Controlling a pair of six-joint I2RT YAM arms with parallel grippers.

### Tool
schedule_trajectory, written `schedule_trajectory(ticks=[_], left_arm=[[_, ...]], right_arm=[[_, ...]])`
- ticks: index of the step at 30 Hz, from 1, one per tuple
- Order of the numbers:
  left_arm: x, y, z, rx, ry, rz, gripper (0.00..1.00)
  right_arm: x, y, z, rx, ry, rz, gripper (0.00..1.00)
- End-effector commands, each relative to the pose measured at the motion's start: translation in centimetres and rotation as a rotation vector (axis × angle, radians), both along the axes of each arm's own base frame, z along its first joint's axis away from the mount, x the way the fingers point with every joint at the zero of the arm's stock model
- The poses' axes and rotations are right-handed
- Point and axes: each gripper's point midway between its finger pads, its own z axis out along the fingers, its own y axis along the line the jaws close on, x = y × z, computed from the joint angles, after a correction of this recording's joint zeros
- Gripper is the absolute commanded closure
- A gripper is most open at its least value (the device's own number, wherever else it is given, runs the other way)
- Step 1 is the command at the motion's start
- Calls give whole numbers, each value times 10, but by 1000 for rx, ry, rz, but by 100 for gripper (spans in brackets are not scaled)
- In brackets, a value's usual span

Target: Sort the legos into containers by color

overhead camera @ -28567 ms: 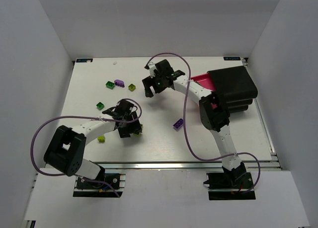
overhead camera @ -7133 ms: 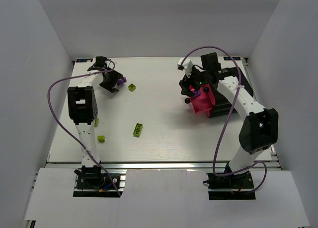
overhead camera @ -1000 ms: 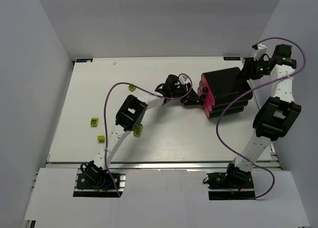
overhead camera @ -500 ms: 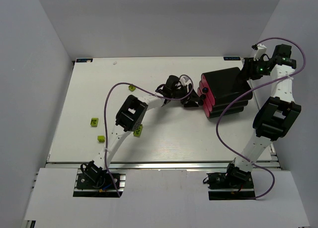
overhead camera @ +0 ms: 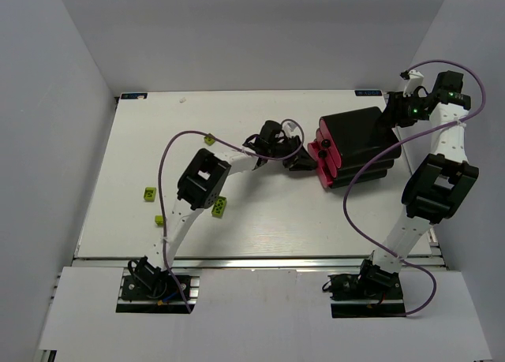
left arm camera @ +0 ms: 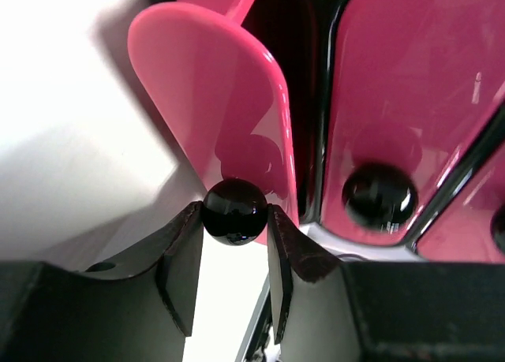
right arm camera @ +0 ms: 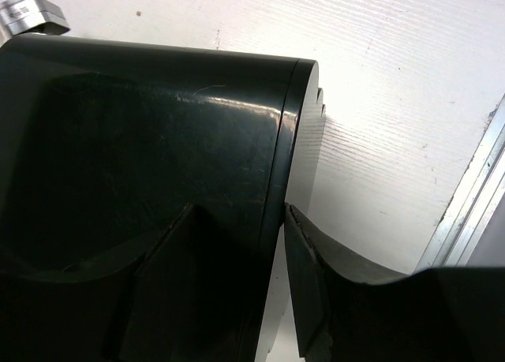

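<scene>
The black cabinet (overhead camera: 359, 137) stands at the back right with its pink containers (overhead camera: 325, 163) facing left. My left gripper (overhead camera: 303, 162) is shut on the round black knob (left arm camera: 234, 210) of one pink drawer (left arm camera: 217, 110), which stands a little way out of the cabinet. A neighbouring drawer (left arm camera: 410, 102) stays in, its own knob (left arm camera: 379, 196) free. My right gripper (overhead camera: 394, 112) straddles the rear edge of the cabinet (right arm camera: 142, 133), one finger on top and one behind. Several lime-green legos lie on the table: one at the back (overhead camera: 209, 139), two at the left (overhead camera: 148, 193) (overhead camera: 159, 219), one under the left arm (overhead camera: 217, 207).
White walls close in the table (overhead camera: 260, 220) on three sides. The left arm's purple cable (overhead camera: 170, 153) loops over the middle left. A metal rail (right arm camera: 473, 196) runs along the table's right edge behind the cabinet.
My left gripper has closed on the drawer knob and drawn back slightly to the left, bringing the drawer a little out. The right gripper holds still on the cabinet.
</scene>
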Motion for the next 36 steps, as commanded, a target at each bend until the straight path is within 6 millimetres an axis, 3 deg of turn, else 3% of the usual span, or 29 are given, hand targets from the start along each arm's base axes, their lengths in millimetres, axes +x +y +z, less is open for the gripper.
schedule_trajectory(ticks=[1,5,7,9,10,14,15,19,20,27,31,35,36], left_arm=[[-1,22,25,51,-65,10,73],[-9,47,22,107,-63,9,73],[-12,56,32,113,-91,6,73],[-21,71,22,156,-63,9,72],[-24,74,28,157,-77,6,71],[-24,91,18,212,-60,18,65],[-25,92,17,222,-54,21,52],[-13,95,29,230,-83,53,29],[-6,99,34,239,-94,77,25],[25,120,75,260,-174,160,22],[47,154,93,301,-209,249,20],[53,200,106,393,-221,370,6],[54,214,126,398,-262,420,4]], right_arm=[[-21,-1,-33,-9,143,-14,46],[-21,-6,-36,-25,150,-26,47],[-21,-8,-37,-33,150,-33,47],[-21,-8,-38,-36,151,-33,47],[-21,-9,-37,-37,148,-34,46],[-21,-9,-37,-38,146,-34,38],[-20,-8,-34,-37,140,-32,34],[-16,-10,-20,-63,91,-23,11],[-17,-11,-19,-74,89,-26,11],[15,-43,46,-258,-138,-109,11],[27,-53,83,-334,-237,-130,11],[30,-59,119,-470,-361,-133,11],[31,-57,126,-493,-393,-120,11]])
